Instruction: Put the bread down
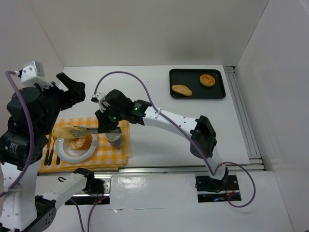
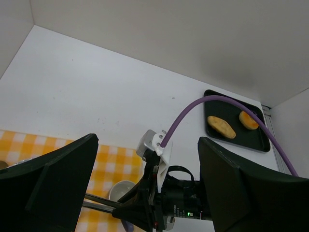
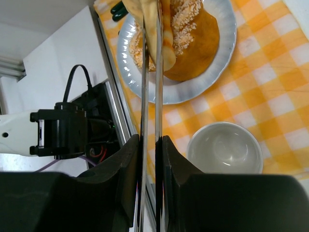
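My right gripper [image 1: 104, 126] [image 3: 150, 145] is shut on metal tongs [image 1: 89, 128] [image 3: 150, 96]. The tongs pinch a pale flat piece of bread [image 1: 65, 131] [image 3: 155, 34] over a white plate [image 1: 63, 153] [image 3: 231, 38]. A crumb-topped brown bread [image 1: 78, 143] [image 3: 195, 43] lies on that plate. My left gripper [image 1: 72, 89] [image 2: 147, 188] is open and empty, raised above the table's left side. A black tray [image 1: 193, 77] [image 2: 217, 104] at the back right holds a long bread [image 1: 181, 90] [image 2: 221, 126] and a ring doughnut [image 1: 207, 79] [image 2: 248, 120].
The plate sits on a yellow checked cloth [image 1: 111, 154] [image 3: 270, 96]. A white cup [image 1: 114, 137] [image 3: 224, 150] [image 2: 120, 191] stands on the cloth right of the plate. Dark cutlery [image 1: 49, 154] lies left of the plate. White walls enclose the table.
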